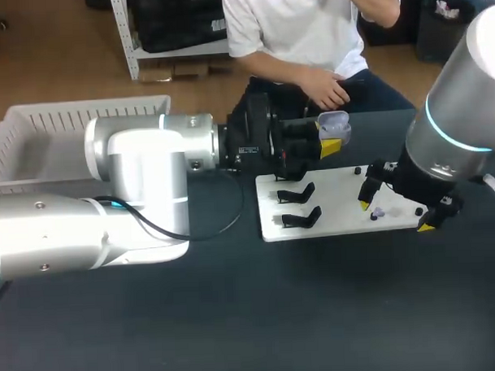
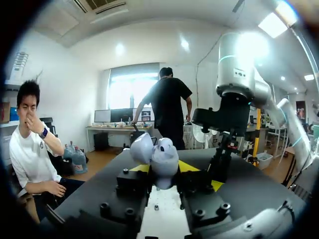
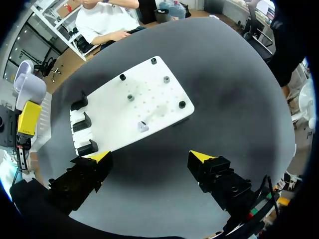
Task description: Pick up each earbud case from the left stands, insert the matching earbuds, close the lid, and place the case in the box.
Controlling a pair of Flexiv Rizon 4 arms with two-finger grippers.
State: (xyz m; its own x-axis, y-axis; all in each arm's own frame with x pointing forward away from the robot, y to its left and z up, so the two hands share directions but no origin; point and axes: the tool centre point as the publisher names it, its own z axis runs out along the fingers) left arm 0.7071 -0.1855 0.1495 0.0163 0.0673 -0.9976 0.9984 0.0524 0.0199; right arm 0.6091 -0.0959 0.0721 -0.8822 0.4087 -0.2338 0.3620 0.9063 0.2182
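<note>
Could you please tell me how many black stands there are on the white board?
3 black stands, in a row along one short edge of the white board; none seems hidden.

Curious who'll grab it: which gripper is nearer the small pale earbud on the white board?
Right: right gripper hovers open over the small pale earbud; left gripper holds a lavender case off the white board.

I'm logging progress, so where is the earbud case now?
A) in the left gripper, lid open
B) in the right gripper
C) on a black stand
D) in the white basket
A: the earbud case sits lid-open between the yellow tips of the left gripper; the right gripper hangs open and empty over the white board.
</note>
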